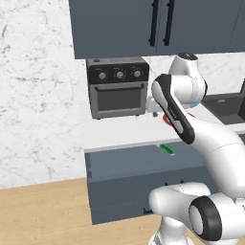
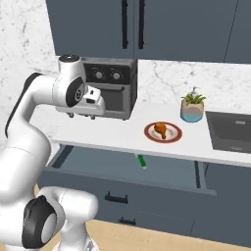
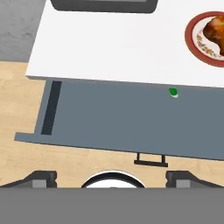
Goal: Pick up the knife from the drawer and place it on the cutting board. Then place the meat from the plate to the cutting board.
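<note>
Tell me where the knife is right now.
The knife lies in the open drawer, at its back under the counter edge, just below-left of the plate in the right base view.

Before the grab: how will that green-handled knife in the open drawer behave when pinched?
The knife looks thin and rigid, so probably stiff and light. It lies flat on the smooth drawer floor, so it may slide or pivot when nudged. Its tip sits under the counter edge, so approach room looks tight.

Location: a kitchen. Indicators: white counter [image 2: 122, 135] carrying a toaster oven [image 1: 117, 87], dark blue-grey upper cabinets [image 1: 143, 26], a pulled-out drawer [image 3: 122, 120] below, a dark sink [image 2: 230, 130], marble-pattern wall, wood floor [image 1: 43, 213], plate [image 2: 163, 132] with meat [image 2: 159, 129].
</note>
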Controlling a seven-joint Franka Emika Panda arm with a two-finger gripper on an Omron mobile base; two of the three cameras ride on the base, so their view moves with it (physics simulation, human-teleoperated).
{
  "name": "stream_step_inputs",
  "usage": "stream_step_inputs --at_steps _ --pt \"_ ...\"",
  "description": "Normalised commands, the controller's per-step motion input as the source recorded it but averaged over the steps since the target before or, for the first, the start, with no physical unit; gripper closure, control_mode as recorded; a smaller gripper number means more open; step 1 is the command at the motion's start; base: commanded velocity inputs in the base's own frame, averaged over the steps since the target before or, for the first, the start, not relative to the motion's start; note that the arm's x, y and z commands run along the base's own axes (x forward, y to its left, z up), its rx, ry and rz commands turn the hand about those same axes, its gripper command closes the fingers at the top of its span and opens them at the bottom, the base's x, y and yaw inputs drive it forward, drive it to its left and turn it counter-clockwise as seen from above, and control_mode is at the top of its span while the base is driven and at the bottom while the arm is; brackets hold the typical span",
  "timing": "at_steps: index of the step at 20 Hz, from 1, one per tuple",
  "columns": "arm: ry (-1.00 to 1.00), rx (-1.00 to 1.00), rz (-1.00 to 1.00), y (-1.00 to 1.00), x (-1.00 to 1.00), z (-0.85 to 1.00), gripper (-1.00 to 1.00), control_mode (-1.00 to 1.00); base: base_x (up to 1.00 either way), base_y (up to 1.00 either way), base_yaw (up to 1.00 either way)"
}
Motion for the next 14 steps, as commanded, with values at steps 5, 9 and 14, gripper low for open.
stream_step_inputs --at_steps 5,9,14 --pt "0.0 0.0 0.0 0.0 0.0 0.0 -1.0 1.0 0.0 -0.63 0.0" --pt "0.0 0.0 0.0 0.0 0.0 0.0 -1.0 1.0 0.0 -0.65 0.0" --pt "0.0 0.0 0.0 0.0 0.0 0.0 -1.0 1.0 -0.02 -0.26 0.0"
